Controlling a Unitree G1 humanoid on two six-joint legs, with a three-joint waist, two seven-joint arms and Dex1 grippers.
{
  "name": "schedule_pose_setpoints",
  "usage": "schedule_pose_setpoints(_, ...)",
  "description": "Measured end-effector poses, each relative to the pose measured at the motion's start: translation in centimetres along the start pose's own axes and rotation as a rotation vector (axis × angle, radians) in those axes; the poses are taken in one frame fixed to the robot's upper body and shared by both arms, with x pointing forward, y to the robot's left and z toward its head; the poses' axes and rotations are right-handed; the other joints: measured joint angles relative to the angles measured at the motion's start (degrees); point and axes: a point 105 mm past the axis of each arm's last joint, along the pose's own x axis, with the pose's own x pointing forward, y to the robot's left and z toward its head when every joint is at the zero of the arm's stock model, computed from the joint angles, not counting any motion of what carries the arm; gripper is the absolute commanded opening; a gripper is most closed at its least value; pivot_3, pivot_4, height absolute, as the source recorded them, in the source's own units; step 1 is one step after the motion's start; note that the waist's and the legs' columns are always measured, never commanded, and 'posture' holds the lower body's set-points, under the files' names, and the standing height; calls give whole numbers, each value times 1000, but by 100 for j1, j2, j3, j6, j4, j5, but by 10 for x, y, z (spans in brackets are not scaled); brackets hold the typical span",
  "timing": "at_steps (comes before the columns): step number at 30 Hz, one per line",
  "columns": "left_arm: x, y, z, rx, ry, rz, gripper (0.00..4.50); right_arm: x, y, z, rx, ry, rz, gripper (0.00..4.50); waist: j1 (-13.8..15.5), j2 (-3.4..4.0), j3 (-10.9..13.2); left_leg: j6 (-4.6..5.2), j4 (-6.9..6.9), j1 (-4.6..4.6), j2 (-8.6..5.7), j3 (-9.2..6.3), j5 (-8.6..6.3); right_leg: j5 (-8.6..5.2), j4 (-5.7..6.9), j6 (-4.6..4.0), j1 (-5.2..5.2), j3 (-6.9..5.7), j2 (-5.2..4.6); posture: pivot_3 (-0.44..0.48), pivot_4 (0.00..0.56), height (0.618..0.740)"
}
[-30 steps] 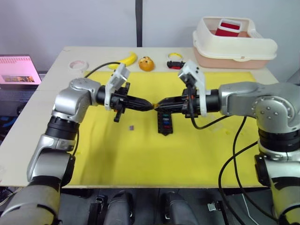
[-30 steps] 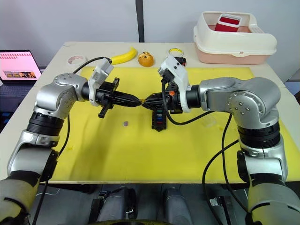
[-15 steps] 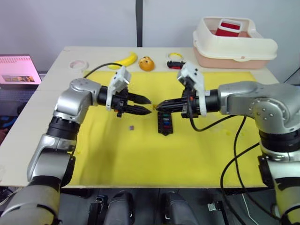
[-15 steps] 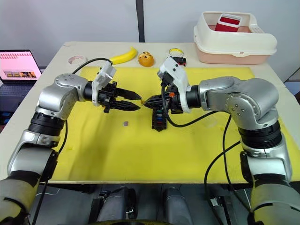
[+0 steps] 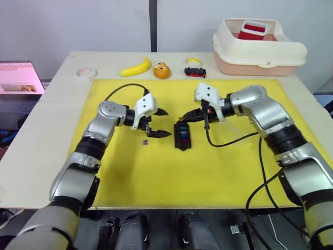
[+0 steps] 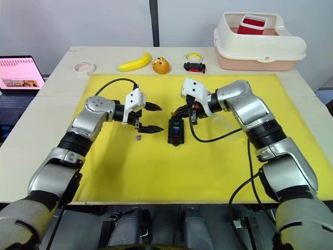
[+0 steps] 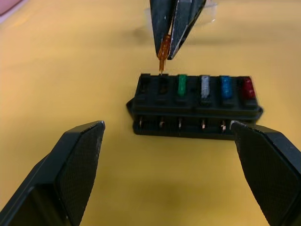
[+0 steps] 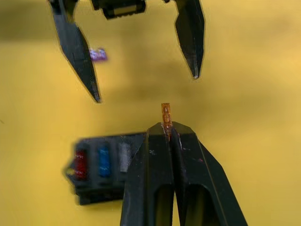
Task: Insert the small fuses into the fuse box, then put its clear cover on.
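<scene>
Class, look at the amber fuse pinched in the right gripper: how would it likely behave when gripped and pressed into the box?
The amber fuse is probably stiff: it stands straight out of the right gripper. Held by one thin edge, it may twist. The fuse box looks light and might slide.

arms: silver-grey rounded metal shells, black joint bands | wrists: white angular camera housings | left gripper (image 5: 158, 123): two tapered black fingers, textured pads (image 7: 80, 155) | right gripper (image 6: 180, 110): black pointed fingers | cables: black, looping from both forearms
</scene>
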Motion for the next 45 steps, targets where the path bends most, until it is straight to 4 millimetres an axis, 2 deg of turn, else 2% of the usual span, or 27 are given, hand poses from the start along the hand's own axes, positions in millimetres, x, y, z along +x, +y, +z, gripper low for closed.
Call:
schedule_pose_setpoints(5,8,0,2,4,-6,-21,4475,7,-3,-6,-2,13,45,0,-22,1,0,-1,0,0,1,1,1,1,2,1,0,0,-1,0,150,739)
schedule_pose_setpoints(18,3,-3,2,8,6,-74,4475,2,-7,-9,19,8,52,0,-102,2,1,-2,-5,3,1,0,1,1,7,1,0,-1,-1,0,150,739)
schedule_pose_setpoints(45,0,-4,1,14,40,-87,4475,11,0,-15,39,-10,85,0,-102,3,1,-5,-4,4,1,0,3,1,9,1,0,-1,-1,0,150,739)
